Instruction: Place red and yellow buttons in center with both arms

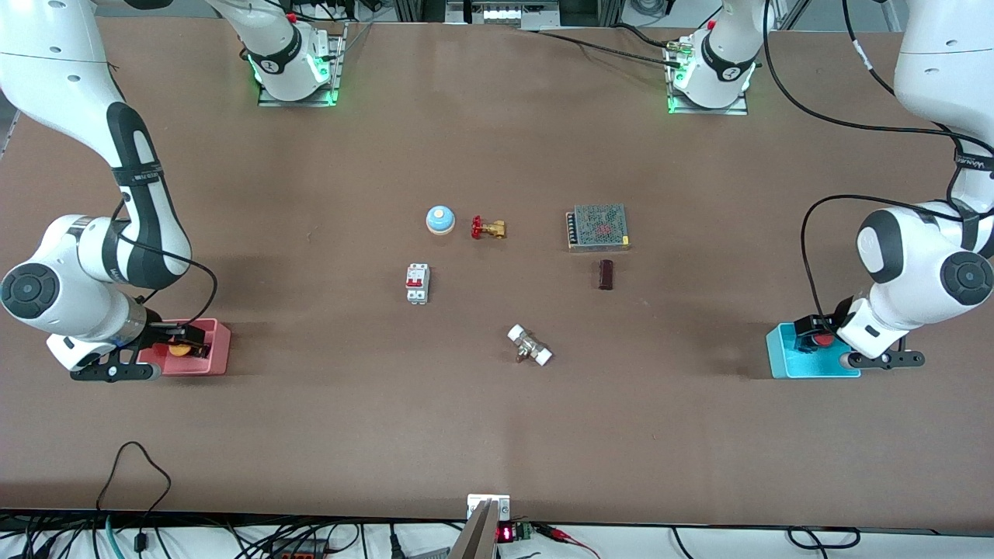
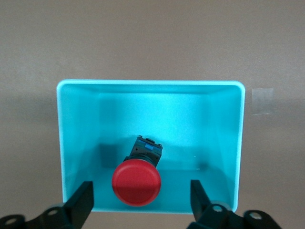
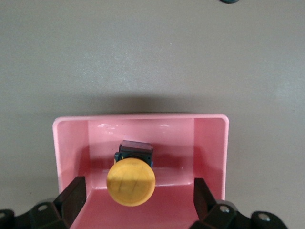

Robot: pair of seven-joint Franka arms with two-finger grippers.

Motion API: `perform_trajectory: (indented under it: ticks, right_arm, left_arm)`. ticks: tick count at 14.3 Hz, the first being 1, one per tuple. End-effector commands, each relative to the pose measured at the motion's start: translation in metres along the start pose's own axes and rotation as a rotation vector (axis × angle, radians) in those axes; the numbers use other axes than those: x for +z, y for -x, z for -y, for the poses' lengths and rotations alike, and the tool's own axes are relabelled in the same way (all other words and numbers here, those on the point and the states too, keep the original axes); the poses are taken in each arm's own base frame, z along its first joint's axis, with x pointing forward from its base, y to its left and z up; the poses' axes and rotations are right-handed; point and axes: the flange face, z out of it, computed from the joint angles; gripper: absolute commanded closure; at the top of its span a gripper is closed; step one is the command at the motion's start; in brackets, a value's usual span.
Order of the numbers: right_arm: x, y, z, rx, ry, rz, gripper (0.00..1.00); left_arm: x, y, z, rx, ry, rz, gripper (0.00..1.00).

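The red button (image 2: 136, 182) stands in the cyan tray (image 2: 76, 124) at the left arm's end of the table, also seen in the front view (image 1: 823, 339). My left gripper (image 2: 141, 202) is open, its fingers (image 2: 81, 200) either side of the red cap without touching it. The yellow button (image 3: 130, 182) stands in the pink tray (image 3: 209, 138) at the right arm's end, also in the front view (image 1: 180, 349). My right gripper (image 3: 138, 200) is open, its fingers (image 3: 74, 195) either side of the yellow cap, apart from it. The brown tabletop centre (image 1: 497, 310) lies between the trays.
Around the centre lie a blue dome (image 1: 439, 220), a brass valve with red handle (image 1: 488, 228), a white circuit breaker (image 1: 418, 283), a metal power supply (image 1: 597, 227), a dark brown block (image 1: 606, 274) and a white-ended fitting (image 1: 530, 345).
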Motion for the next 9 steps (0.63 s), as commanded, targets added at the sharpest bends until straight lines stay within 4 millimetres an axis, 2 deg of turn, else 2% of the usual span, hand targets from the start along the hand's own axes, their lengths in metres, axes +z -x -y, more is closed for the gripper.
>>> perform_trajectory:
  ticks: [1,4,6,9]
  right_arm:
    - [0.007,-0.004,-0.002,-0.025,0.001,0.005,0.00]
    - [0.012,-0.003,-0.002,-0.023,0.000,0.011,0.00]
    - [0.015,-0.003,-0.002,-0.024,-0.001,0.014,0.00]
    - [0.014,-0.004,-0.002,-0.022,0.000,0.013,0.13]
  left_arm:
    - [-0.001,-0.002,0.000,0.025,-0.013,-0.004,0.29]
    - [-0.003,-0.001,0.000,0.022,-0.013,-0.002,0.54]
    - [-0.009,-0.002,0.001,0.020,-0.014,-0.004,0.67]
    - [-0.032,-0.003,0.001,0.007,-0.016,-0.001,0.79]
